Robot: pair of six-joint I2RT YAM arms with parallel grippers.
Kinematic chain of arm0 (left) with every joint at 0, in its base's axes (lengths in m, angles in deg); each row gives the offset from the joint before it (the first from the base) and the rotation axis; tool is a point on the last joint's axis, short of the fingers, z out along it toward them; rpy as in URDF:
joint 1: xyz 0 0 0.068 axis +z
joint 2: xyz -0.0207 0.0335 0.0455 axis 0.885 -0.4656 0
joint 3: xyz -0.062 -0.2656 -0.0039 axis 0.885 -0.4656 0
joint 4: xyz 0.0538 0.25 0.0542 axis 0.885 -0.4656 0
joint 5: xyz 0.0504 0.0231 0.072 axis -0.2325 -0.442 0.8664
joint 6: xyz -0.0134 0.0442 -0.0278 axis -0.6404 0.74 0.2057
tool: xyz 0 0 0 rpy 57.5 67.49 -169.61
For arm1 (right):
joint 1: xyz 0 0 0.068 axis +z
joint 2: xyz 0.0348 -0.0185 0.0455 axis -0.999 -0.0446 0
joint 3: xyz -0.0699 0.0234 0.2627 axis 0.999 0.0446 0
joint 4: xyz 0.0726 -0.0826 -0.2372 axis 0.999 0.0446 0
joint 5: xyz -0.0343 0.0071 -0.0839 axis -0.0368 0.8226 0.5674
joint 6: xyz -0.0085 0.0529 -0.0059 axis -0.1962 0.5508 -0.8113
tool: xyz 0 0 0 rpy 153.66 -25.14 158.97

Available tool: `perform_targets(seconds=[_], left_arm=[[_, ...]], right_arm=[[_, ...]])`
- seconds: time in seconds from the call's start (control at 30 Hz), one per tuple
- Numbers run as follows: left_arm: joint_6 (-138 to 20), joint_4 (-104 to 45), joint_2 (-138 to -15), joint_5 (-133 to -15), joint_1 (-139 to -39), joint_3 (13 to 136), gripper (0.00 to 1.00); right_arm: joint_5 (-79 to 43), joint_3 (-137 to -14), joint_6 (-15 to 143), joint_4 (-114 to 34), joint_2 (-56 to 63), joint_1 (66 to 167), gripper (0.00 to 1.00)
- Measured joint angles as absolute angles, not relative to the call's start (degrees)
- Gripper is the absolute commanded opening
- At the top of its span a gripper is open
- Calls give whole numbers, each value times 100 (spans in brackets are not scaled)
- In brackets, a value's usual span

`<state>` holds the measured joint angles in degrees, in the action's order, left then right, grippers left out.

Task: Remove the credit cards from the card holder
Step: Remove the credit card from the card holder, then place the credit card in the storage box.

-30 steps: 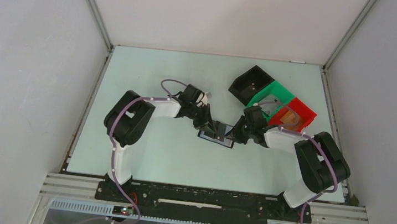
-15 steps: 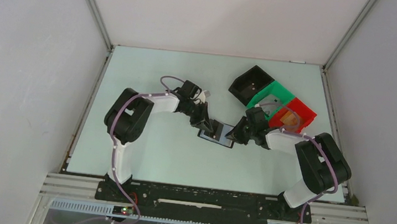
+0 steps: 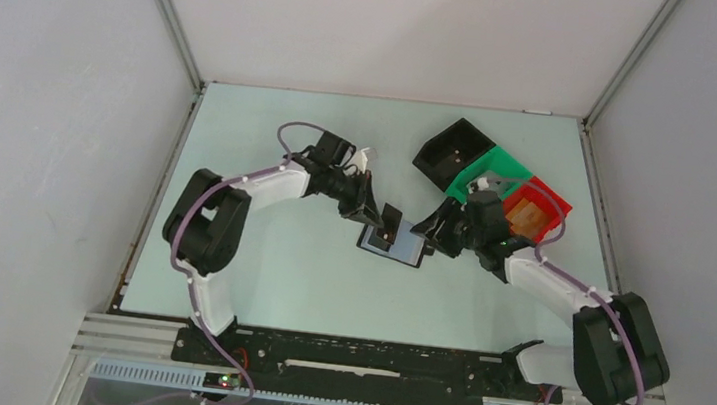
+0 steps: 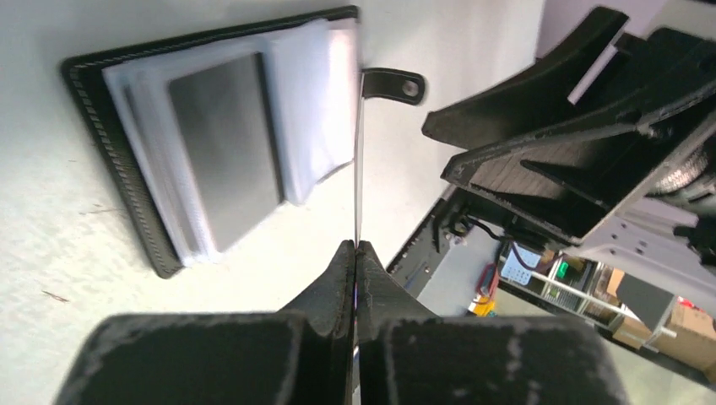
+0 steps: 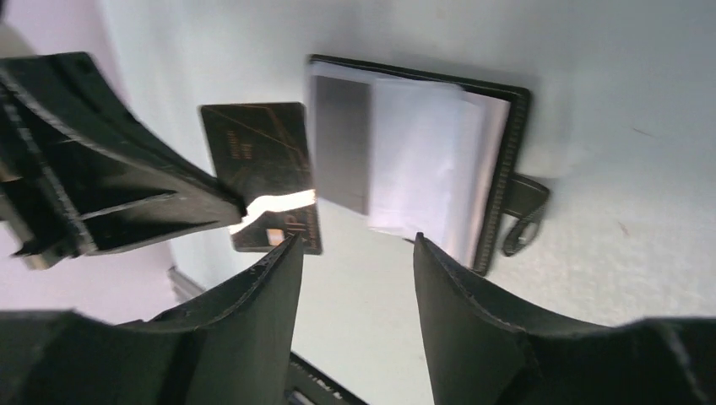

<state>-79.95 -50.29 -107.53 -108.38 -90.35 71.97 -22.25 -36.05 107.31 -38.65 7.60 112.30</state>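
The card holder lies open on the table, a black wallet with pale pockets and a closure tab. My left gripper is shut on one credit card, seen edge-on in the left wrist view. In the right wrist view that card shows a dark face with gold lines, held clear of the wallet on its left. From above, the left gripper holds the card just over the wallet's far left part. My right gripper stands open and empty beside the wallet's right edge.
A black open bin, a green compartment and a red compartment stand at the back right, close behind the right wrist. An orange-tan piece lies in the red one. Grey walls enclose the table on three sides.
The right gripper has opened and risen beside the wallet's right edge. The left gripper, still shut, has pulled the dark card out and away from the wallet, towards the back.
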Motion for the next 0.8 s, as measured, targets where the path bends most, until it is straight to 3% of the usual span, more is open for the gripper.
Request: perform_targets(seconds=[0.57,0.67,0.8], left_arm=[[-8484,-4129,-9995,-12169,-9033,6884,0],[-8635,-3947,-9951,-12282,-9031,6830,0],[-8816,-3720,-9925,-12398,-9022,6823,0]], right_arm=[[-4378,-3553,10952,-5539,1193,10857,60],[-4494,-3546,11006,-5655,1193,10854,50],[-4597,-3535,11063,-5738,1191,10850,30]])
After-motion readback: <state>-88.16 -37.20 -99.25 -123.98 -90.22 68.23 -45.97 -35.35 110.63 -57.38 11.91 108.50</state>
